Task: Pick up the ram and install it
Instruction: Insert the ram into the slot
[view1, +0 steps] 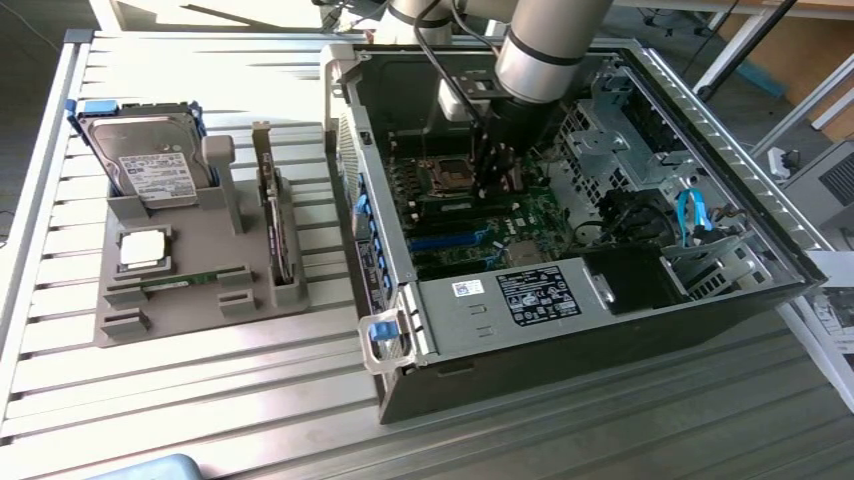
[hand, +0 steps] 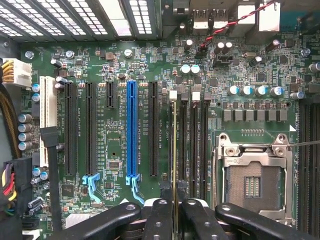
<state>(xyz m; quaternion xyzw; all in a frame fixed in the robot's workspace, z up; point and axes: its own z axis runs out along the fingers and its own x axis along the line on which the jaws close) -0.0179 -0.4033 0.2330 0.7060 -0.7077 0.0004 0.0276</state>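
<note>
My pincer (hand: 175, 202) is pinching the ram (hand: 173, 150). In the wrist view the stick shows edge-on as a thin pale line running out from between my two dark fingers (hand: 159, 217), which press against it from either side.

The ram lies in line with one of the long black memory slots (hand: 184, 145) on the green motherboard (hand: 115, 65) — the outermost of the row, the one farthest from the open processor socket (hand: 252, 185) and nearest the black expansion slots beside the blue slot (hand: 131, 130). Whether the stick is seated in that slot or only held just over it, I cannot tell.

In the exterior view my arm (view1: 547, 45) reaches down into the open computer case (view1: 747, 120), and the pincer (view1: 501, 185) hangs low over the board near the socket.

On the slatted metal surface (view1: 240, 400), at the exterior view's left of the case, stands a grey holder (view1: 200, 320). It carries a hard drive (view1: 154, 160) propped upright at its far end, a square silver processor chip (view1: 144, 250) lying flat, and a dark expansion card (view1: 274, 230) standing on edge along the side toward the case. A thin green strip (view1: 180, 283) lies in a groove near the chip — I cannot tell what it is.
</note>
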